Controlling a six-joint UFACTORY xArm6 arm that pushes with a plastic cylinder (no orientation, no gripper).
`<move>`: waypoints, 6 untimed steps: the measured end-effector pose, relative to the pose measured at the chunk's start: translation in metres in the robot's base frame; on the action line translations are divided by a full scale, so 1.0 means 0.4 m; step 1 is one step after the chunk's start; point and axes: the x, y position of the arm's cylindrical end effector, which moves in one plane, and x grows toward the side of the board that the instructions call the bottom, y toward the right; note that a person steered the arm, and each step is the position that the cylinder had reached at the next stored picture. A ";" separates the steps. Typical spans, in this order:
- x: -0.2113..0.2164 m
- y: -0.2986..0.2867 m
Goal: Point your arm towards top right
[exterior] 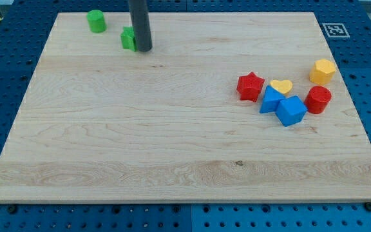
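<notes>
My rod comes down from the view's top, and my tip (143,48) rests on the wooden board (172,148) in its upper left part. It touches the right side of a small green block (128,39), partly hidden behind the rod. A green cylinder (96,20) stands further to the upper left. At the view's right lies a cluster: a red star (250,86), a yellow heart (281,86), a blue triangular block (270,100), a blue cube (291,110), a red cylinder (318,99) and a yellow hexagon (323,70).
The board lies on a blue perforated table (5,71). A black-and-white marker tag (334,29) sits just off the board's top right corner.
</notes>
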 end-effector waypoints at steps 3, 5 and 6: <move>-0.026 0.425; -0.040 0.870; -0.031 0.880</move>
